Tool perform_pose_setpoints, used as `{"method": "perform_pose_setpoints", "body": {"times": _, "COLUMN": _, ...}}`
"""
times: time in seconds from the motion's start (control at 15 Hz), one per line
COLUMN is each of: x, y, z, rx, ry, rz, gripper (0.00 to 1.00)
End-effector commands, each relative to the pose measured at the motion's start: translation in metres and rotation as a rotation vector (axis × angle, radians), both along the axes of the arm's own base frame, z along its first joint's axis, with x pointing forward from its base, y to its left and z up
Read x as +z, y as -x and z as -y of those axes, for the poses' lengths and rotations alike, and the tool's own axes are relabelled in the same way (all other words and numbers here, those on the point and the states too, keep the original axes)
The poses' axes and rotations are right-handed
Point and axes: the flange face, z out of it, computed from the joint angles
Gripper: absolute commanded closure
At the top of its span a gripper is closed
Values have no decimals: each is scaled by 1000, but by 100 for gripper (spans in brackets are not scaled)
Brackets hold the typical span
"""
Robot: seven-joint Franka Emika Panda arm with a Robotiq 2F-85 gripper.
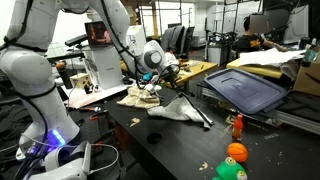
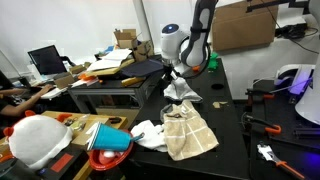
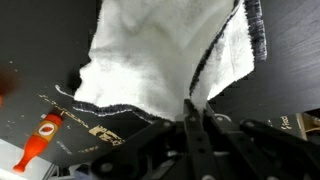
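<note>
Gripper point(image 3: 196, 108): the two fingers are pressed together, pinching the dark-trimmed edge of a white cloth point(image 3: 165, 50); in the wrist view they come in from the lower edge.
Gripper, exterior views: it hangs low over the black table point(image 1: 150, 150), at the end of the white arm point(image 1: 30, 80); it shows at point(image 1: 160, 78) and point(image 2: 183, 72).
White cloth: it is gripped at one edge and fills the upper half of the wrist view. In an exterior view it point(image 2: 180, 90) hangs in folds just below the fingers. Its lower end rests on the table.
Checked towel point(image 2: 188, 130): beige, lying flat on the table just beside the hanging cloth, on the camera's side; it shows as a beige sheet in an exterior view point(image 1: 180, 110).
Second white cloth point(image 2: 148, 133): crumpled at the table edge, touching the checked towel.
Orange bottle point(image 3: 40, 140): standing on the table near the held cloth in the wrist view; also seen at point(image 1: 237, 125), well apart from the gripper.
Toys point(image 1: 235, 155): an orange ball and a green frog, near the front edge of the table.
Blue cup point(image 2: 112, 140): in a red bowl, beside the second white cloth.
Slate-blue bin lid point(image 1: 245, 88): tilted, beyond the table.
</note>
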Motion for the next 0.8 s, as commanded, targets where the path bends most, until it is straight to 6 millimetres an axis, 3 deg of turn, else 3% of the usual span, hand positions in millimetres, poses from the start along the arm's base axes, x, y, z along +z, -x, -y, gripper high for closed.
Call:
{"method": "perform_pose_setpoints", "body": {"times": 0.0, "x": 9, "y": 6, "z": -7, "rx": 39, "ry": -48, "rz": 26, "gripper": 98}}
{"method": "perform_pose_setpoints", "body": {"times": 0.53, "x": -9, "y": 14, "z": -19, "rx": 152, "ry": -82, "rz": -16, "gripper": 98}}
{"method": "perform_pose_setpoints", "body": {"times": 0.6, "x": -12, "y": 14, "z": -18, "rx": 163, "ry": -80, "rz": -27, "gripper": 94}}
{"method": "perform_pose_setpoints", "body": {"times": 0.67, "x": -15, "y": 15, "z": -18, "rx": 176, "ry": -79, "rz": -34, "gripper": 69}}
{"method": "perform_pose_setpoints", "body": {"times": 0.73, "x": -17, "y": 16, "z": -17, "rx": 184, "ry": -80, "rz": -38, "gripper": 66}}
